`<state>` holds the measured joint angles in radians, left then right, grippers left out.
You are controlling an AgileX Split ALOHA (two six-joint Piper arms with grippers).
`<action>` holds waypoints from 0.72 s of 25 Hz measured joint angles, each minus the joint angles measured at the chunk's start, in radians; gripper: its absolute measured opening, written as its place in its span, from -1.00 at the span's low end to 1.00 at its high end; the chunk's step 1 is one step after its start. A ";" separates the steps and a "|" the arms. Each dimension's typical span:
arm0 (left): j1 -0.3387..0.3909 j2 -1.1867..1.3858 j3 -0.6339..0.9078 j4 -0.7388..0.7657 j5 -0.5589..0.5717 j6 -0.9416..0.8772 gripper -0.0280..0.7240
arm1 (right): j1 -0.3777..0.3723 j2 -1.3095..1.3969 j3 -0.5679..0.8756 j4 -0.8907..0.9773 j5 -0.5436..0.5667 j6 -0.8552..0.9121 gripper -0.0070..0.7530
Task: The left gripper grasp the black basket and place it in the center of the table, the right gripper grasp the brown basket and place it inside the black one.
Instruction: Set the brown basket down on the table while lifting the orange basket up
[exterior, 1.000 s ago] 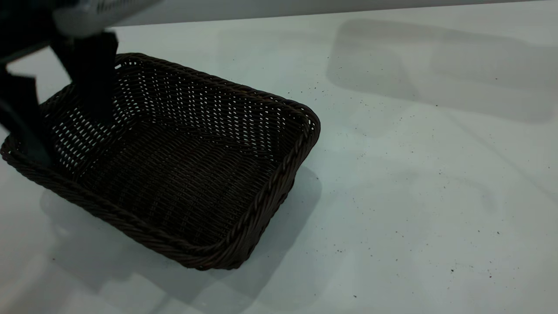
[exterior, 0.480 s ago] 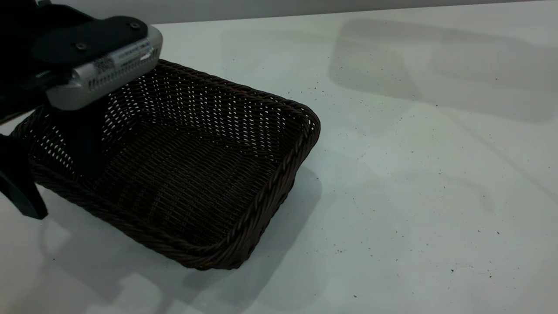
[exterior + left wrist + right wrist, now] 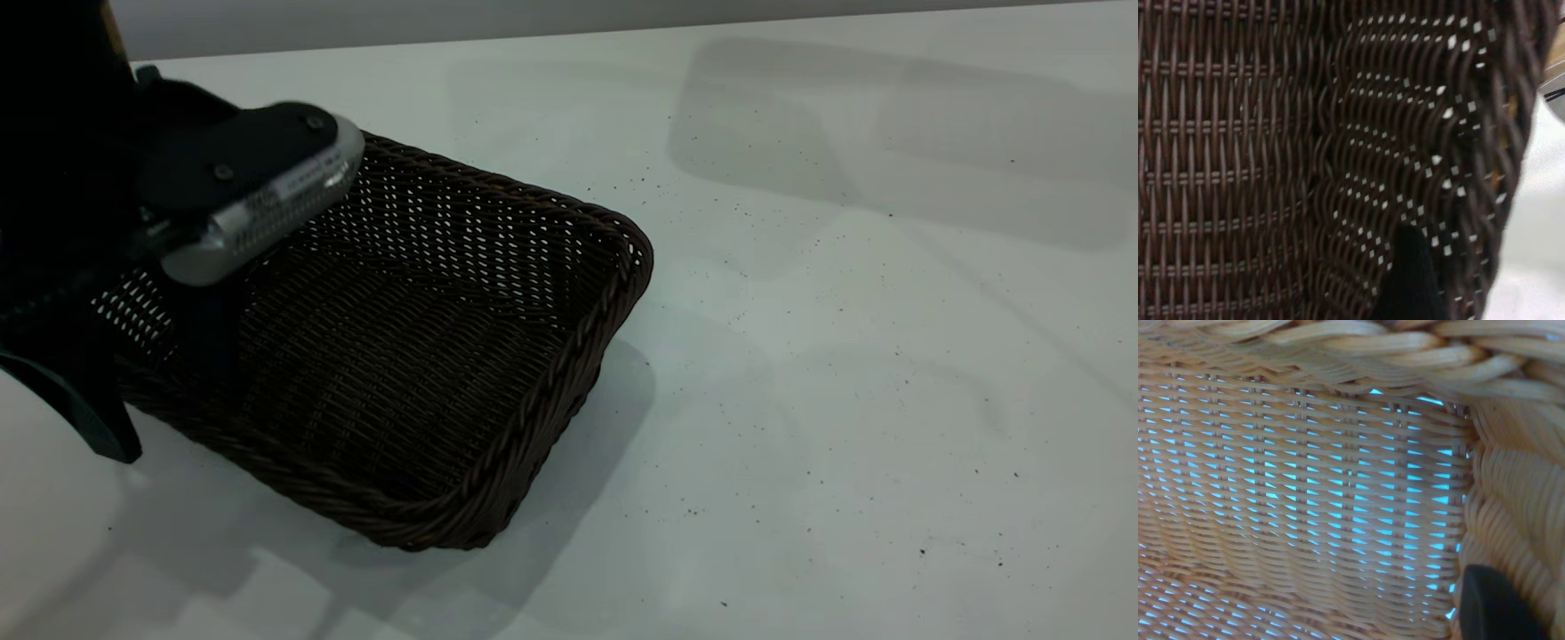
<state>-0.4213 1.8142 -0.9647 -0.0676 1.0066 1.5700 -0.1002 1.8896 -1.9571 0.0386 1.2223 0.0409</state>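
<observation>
At frame left, left tool [image 3: 147, 391] straddles the black basket [image 3: 418, 356] wall, spread, on the table [image 3: 845, 356]; best closed squarely on the rim before dragging centreward; right tool's state indeterminable, near the brown basket [image 3: 1305, 487]

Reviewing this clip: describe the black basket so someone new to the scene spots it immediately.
Start with the white table, which fills the exterior view. On its left part sits the black basket, a shallow rectangular wicker tray with a braided rim and flared sides. The left gripper straddles its left wall, one finger inside, one outside; the brown basket, seen only in the right wrist view, is pale tan.
</observation>
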 joint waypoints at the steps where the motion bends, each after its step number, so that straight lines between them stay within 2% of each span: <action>1: 0.000 0.009 0.000 0.006 -0.007 0.000 0.35 | 0.000 0.000 0.000 0.000 0.000 0.000 -0.70; 9: 0.000 0.052 0.000 0.001 -0.036 0.000 0.35 | 0.000 0.000 0.000 0.000 0.000 0.000 -0.70; 11: 0.000 0.057 0.000 -0.001 -0.032 0.000 0.29 | 0.000 0.000 0.000 0.000 -0.001 0.000 -0.70; 14: 0.000 0.057 0.000 -0.006 -0.032 0.000 0.11 | 0.000 0.000 0.000 0.000 -0.001 -0.002 -0.70; 18: 0.000 0.057 0.000 -0.006 -0.038 0.002 -0.34 | 0.000 0.000 0.000 0.000 -0.001 -0.002 -0.70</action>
<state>-0.4213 1.8710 -0.9647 -0.0735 0.9685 1.5724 -0.1002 1.8896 -1.9571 0.0386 1.2211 0.0389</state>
